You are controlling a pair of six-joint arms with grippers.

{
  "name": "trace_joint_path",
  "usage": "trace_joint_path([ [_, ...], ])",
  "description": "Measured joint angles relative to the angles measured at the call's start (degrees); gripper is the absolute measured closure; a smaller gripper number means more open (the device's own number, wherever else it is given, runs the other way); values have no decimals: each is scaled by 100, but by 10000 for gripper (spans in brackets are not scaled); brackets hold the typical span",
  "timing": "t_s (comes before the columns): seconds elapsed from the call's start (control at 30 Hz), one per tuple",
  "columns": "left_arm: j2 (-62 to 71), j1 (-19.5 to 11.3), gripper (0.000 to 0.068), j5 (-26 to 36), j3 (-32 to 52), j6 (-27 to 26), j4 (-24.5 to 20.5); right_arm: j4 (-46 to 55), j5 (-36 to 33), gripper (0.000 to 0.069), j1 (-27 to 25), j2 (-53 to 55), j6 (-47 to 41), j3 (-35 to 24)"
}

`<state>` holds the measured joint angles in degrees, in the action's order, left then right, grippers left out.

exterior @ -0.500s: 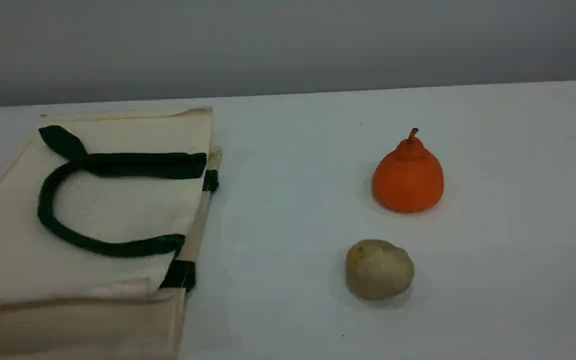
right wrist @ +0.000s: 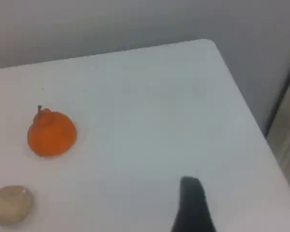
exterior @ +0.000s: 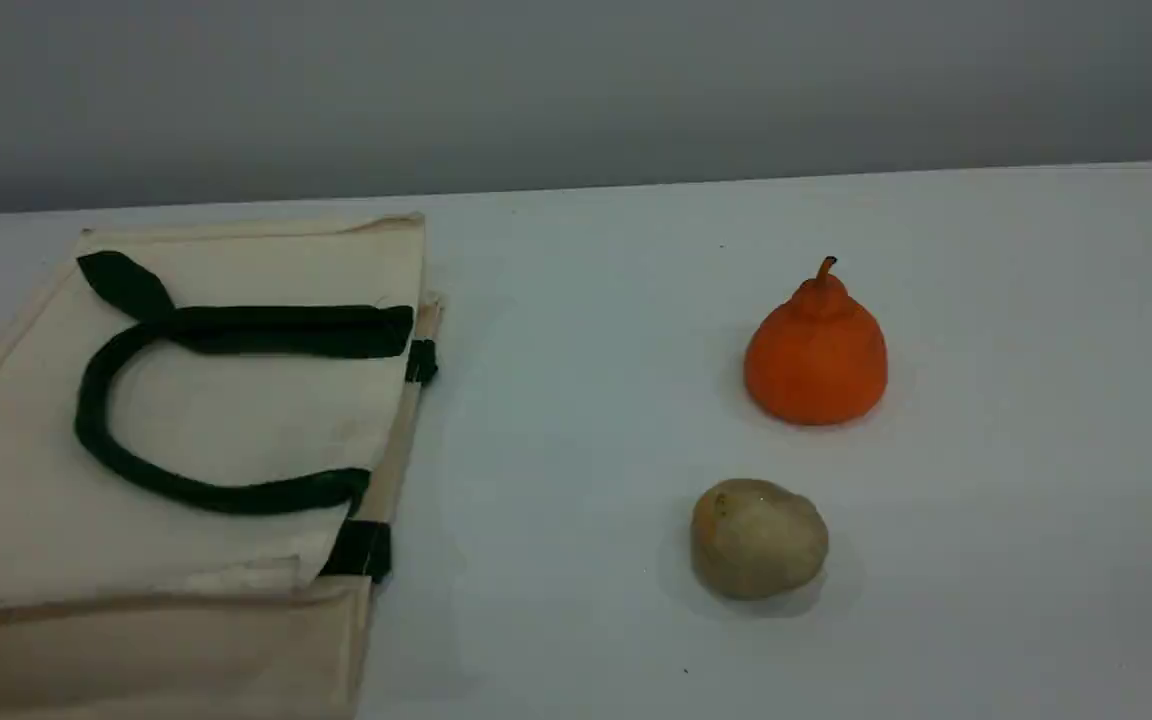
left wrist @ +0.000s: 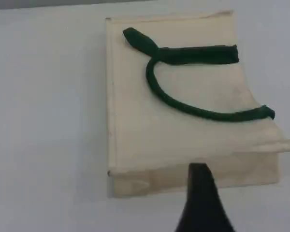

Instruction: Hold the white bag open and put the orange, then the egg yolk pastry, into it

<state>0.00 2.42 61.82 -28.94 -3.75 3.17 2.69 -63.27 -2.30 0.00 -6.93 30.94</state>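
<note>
Scene view shows the large cream canvas bag with dark green strap handles [exterior: 236, 420] lying flat on the left of the white counter [exterior: 576, 300], its mouth facing right. The bright orange necked fruit [exterior: 816, 360] and the pale tan pastry ball [exterior: 758, 538] sit well apart on the right. The left gripper [left wrist: 200, 203] hovers over the bag, jaws released; the right gripper [right wrist: 193, 208], also released, has the orange to its left.

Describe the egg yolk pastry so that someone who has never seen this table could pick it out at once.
Start at the white bag lying flat on the table's left side, then look right across the bare tabletop to two small foods. The egg yolk pastry is the nearer one, in front of the orange. It is a pale tan, matte ball with no stem; the orange is bright with a necked top.
</note>
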Motion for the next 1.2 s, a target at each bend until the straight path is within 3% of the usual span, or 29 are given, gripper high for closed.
trace_joint_path([
  [1.0, 0, 0, 258, 0, 0, 0, 0, -48, 113, 251, 0, 0, 0, -13],
  [1.2, 0, 216, 258, 0, 0, 0, 0, -122, 387, 251, 0, 0, -55, -26],
])
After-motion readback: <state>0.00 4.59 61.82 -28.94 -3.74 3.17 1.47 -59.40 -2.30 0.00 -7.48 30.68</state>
